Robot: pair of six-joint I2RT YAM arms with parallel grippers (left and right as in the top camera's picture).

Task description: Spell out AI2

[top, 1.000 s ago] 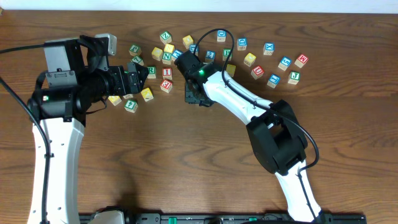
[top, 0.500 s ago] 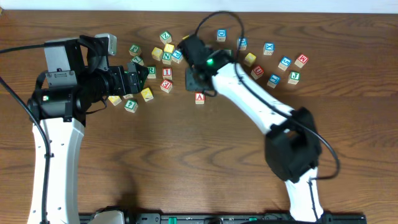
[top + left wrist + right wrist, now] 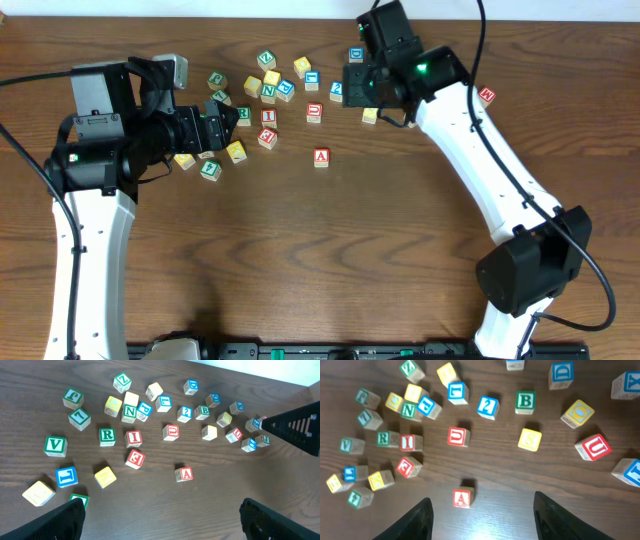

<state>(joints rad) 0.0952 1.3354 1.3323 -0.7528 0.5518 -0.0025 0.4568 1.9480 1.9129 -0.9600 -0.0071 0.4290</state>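
Both my arms hang over the wooden worktop [image 3: 330, 250], where lettered cubes lie scattered in a band along the far edge. The red A cube [image 3: 321, 156] sits alone on bare wood, letter face up. It is set apart from the band on its near side, roughly midway between the left and right edges. The red I cube [image 3: 268, 117] lies in the left part of the scatter, just beside a green R cube [image 3: 106, 436], with a tilted red E cube [image 3: 135, 458] just on its near side. The blue 2 cube [image 3: 337, 89] rests closer to the far edge, just beside a green B cube [image 3: 525, 402]. My left end effector [image 3: 228, 113] is released, its jaws spread wide with nothing between them, at the left end of the scatter. My right end effector [image 3: 352, 85], up near the far edge by the 2 cube, is also released and grasps nothing. In its wrist view the dark fingers [image 3: 417, 522] frame the A cube on the wood below without touching it.
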